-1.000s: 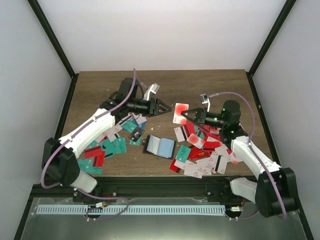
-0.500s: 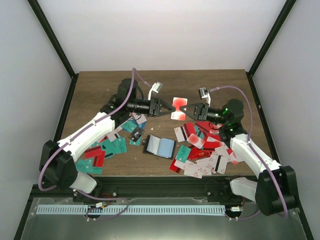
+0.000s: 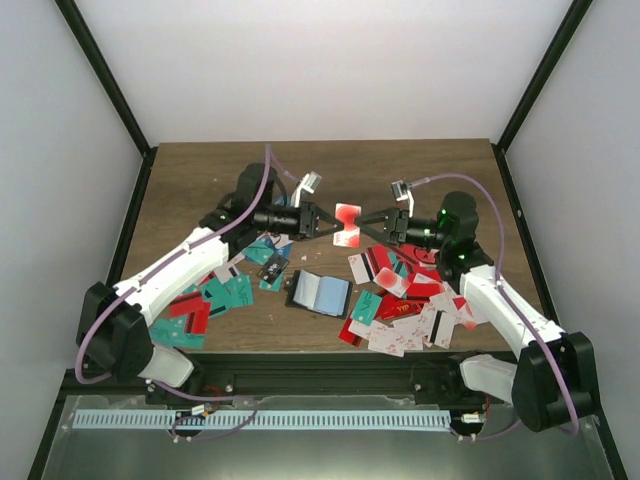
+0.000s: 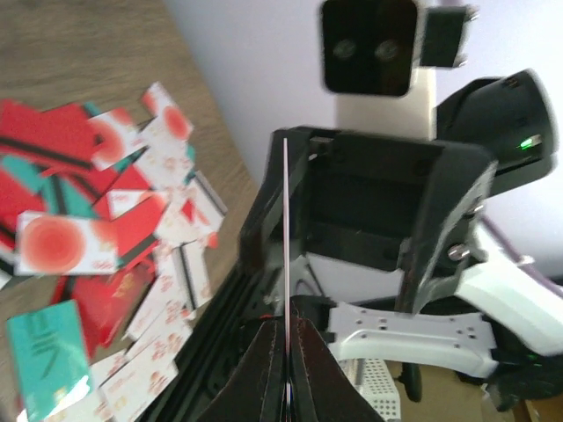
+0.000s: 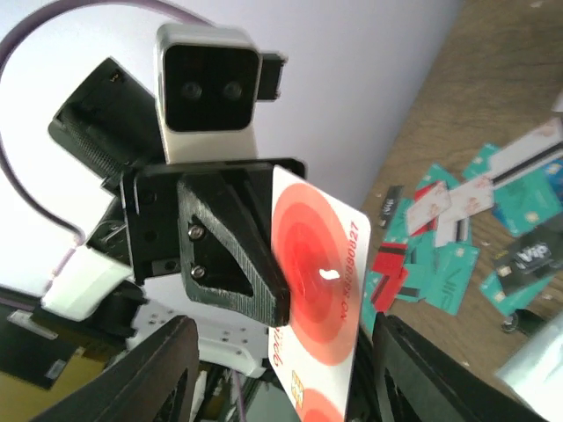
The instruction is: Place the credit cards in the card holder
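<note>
A white credit card with red circles [image 3: 348, 218] hangs in the air above the table's middle, and my left gripper [image 3: 328, 222] is shut on its left edge. In the left wrist view the card [image 4: 286, 220] shows edge-on, pinched between my fingertips [image 4: 286, 327]. My right gripper [image 3: 374, 227] faces it from the right, open, with its fingers [image 5: 158, 378] standing apart on either side of the card [image 5: 321, 272]. The black card holder [image 3: 320, 292] lies open on the table below, pale blue sleeves up. More credit cards lie in a left pile [image 3: 215, 295] and a right pile [image 3: 410, 300].
Loose cards [image 4: 88, 237] cover the table under the right arm, and teal and red ones [image 5: 457, 255] lie under the left arm. A black card [image 3: 272, 268] lies just left of the holder. Black frame posts stand at the table's corners.
The two grippers met above the table's middle. The left gripper shut on the red-circle card, and the right gripper, which had held it, opened.
</note>
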Action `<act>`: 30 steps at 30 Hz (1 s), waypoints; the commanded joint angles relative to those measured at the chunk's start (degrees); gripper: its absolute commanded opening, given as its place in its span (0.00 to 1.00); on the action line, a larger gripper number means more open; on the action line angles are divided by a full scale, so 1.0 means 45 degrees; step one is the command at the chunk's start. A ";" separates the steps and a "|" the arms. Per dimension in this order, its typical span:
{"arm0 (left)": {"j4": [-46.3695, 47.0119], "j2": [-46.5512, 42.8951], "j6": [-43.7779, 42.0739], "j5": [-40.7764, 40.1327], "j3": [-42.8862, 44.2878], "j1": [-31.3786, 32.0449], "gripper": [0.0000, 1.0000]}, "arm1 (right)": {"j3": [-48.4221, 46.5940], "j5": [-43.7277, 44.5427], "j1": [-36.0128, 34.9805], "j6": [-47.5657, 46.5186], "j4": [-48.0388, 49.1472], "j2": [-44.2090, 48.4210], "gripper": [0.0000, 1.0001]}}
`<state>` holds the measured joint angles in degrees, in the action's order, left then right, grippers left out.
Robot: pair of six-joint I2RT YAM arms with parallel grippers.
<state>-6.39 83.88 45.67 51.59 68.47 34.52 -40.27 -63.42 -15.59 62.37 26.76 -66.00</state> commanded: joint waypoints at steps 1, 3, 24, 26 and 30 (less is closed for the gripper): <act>-0.3207 -0.0625 -0.2379 -0.1008 -0.0697 -0.0230 0.04 | -0.0863 0.0865 -0.0078 -0.3744 -0.5503 -0.0065 0.57; -0.4440 -0.0813 -0.3411 -0.1324 -0.1183 -0.0231 0.04 | -0.0728 0.1115 -0.0088 -0.4672 -0.6819 -0.0225 0.59; -0.6624 0.1864 -0.6477 -0.3064 -0.3045 -0.0440 0.04 | 0.0496 0.3058 -0.2542 -0.6142 -0.8967 -0.4342 0.44; -0.6647 0.2173 -0.6578 -0.3055 -0.2874 -0.0451 0.04 | 0.0613 0.3158 -0.2569 -0.6090 -0.8876 -0.4511 0.42; -0.6641 0.2713 -0.6794 -0.2961 -0.2604 -0.0454 0.04 | 0.0827 0.3227 -0.2585 -0.6062 -0.8669 -0.4796 0.39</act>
<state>-35.73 94.21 17.61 38.20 54.81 32.75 -37.28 -50.15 -26.74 35.40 -12.84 -86.63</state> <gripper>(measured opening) 0.040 0.401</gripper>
